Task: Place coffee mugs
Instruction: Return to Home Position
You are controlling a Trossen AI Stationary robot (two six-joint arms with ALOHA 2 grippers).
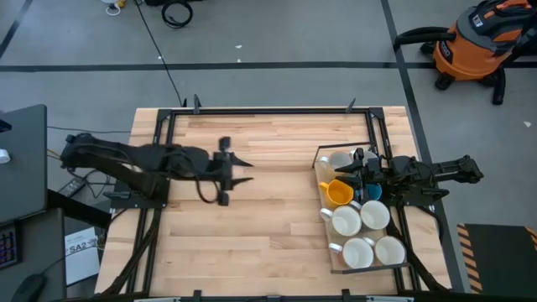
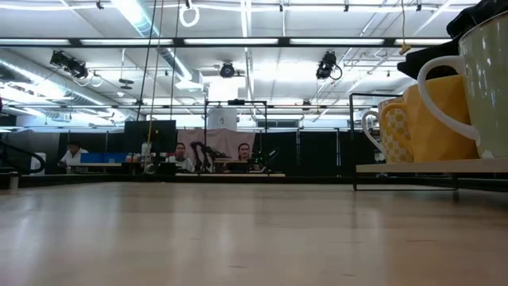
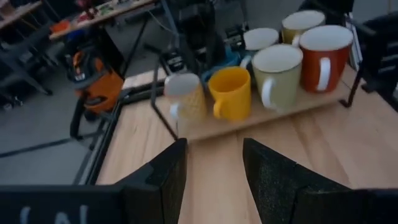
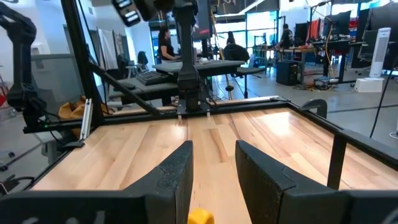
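Several mugs stand upright on a raised wooden tray (image 1: 329, 252) at the table's right side: white and cream ones (image 1: 346, 221), a yellow one (image 1: 338, 194) and a blue one (image 1: 374, 192). The left wrist view shows the yellow mug (image 3: 231, 92), a patterned cream mug (image 3: 186, 99) and a red-orange mug with a white handle (image 3: 323, 57). My right gripper (image 1: 342, 174) hangs open over the tray's far end, the yellow mug's rim (image 4: 200, 216) just below its fingers. My left gripper (image 1: 243, 170) is open above the table's middle, pointing at the tray.
A black metal frame (image 1: 268, 111) runs around the table, with posts near the tray (image 4: 336, 163). Bare wood (image 1: 268, 226) lies between the two grippers and toward the near edge. People sit at desks in the room beyond (image 2: 182, 157). An orange vacuum (image 1: 478, 46) stands on the floor.
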